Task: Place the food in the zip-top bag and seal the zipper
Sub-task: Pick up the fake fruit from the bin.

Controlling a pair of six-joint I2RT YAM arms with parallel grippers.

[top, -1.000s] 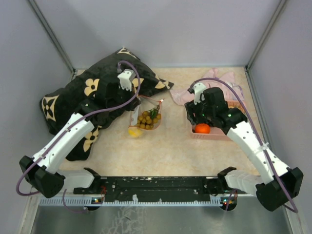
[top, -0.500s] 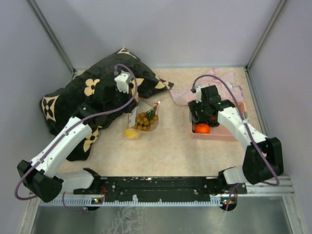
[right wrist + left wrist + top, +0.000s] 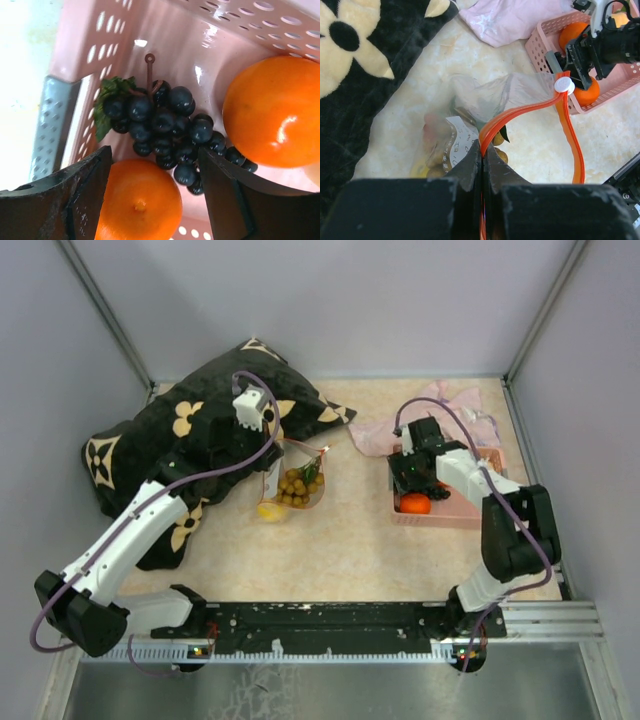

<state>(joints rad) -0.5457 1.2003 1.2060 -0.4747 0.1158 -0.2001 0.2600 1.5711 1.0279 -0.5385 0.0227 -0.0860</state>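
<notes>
My left gripper (image 3: pixel 273 457) is shut on the orange-red zipper (image 3: pixel 530 106) at one end of the clear zip-top bag (image 3: pixel 297 483). The bag's mouth gapes, and the white slider (image 3: pixel 564 85) sits at its far end. A brownish-green grape bunch (image 3: pixel 294 487) and a yellow lemon (image 3: pixel 269 510) lie in the bag. My right gripper (image 3: pixel 155 160) is open, low inside the pink basket (image 3: pixel 175 45). Its fingers straddle an orange fruit (image 3: pixel 140 202) and dark grapes (image 3: pixel 165 125). A second orange fruit (image 3: pixel 272 110) lies beside them.
A black cushion with cream flowers (image 3: pixel 170 435) fills the far left, under my left arm. A pale pink cloth (image 3: pixel 445 405) lies behind the basket (image 3: pixel 462 517). Grey walls close in the table on three sides.
My right arm's elbow has swung in toward the base while its gripper came down into the basket. My left gripper has drawn the bag slightly back and left.
</notes>
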